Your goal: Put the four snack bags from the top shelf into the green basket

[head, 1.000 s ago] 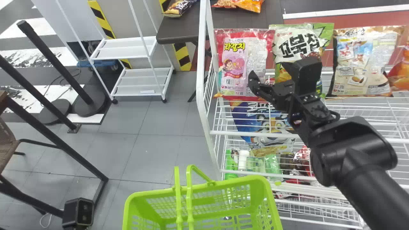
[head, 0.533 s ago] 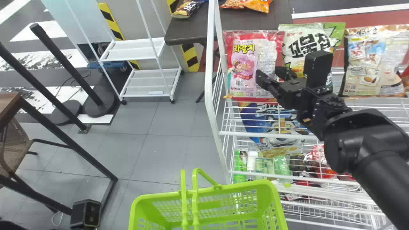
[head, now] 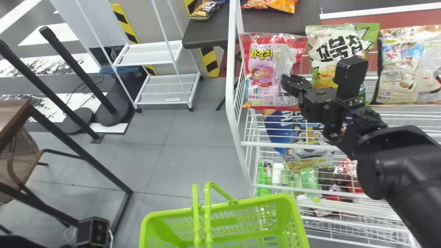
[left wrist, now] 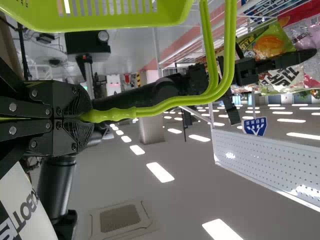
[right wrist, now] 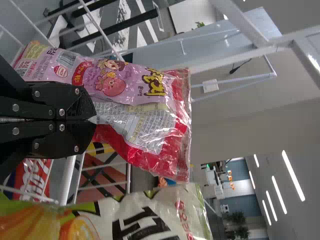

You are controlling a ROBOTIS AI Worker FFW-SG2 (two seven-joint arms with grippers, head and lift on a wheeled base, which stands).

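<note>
Pink snack bag stands on the top shelf of the white wire rack, its long axis up and down. The right jaws cross that axis from the robot's right, drawn together on a pucker of the bag's face; I judge the pinch real but shallow, so the film could slip. Beyond them on the right stand the green-and-white bag and the cream bag.

The green basket lies below the right jaws, leftward and nearer the robot, its handle clasped by the left jaws. With the right arm nearer the bag, the next move seems to be drawing it clear of the rack, then left and down. The rack's end post lies left of those jaws and could catch it. Past it, a dark counter carries packets above a grey floor.
</note>
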